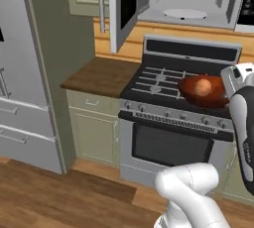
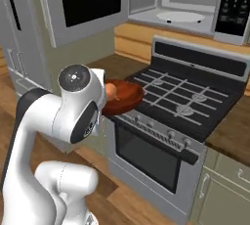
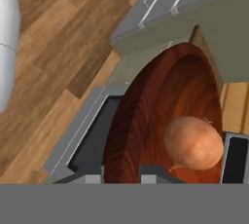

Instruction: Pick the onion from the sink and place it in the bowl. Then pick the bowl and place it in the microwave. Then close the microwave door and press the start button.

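Kitchen cabinets and a wood floor frame the scene, with the black-topped stove (image 1: 173,85) at centre. Fingers (image 3: 165,172) pinch narrowly on the rim of the bowl (image 3: 160,116), carrying it level above the stove's front edge, probably so the onion (image 3: 193,142) resting inside stays put. At twelve o'clock above the stove waits the microwave (image 1: 191,1), its turntable (image 1: 184,13) bare; the microwave door (image 1: 123,9) hangs wide at eleven o'clock, leaving the way in free.
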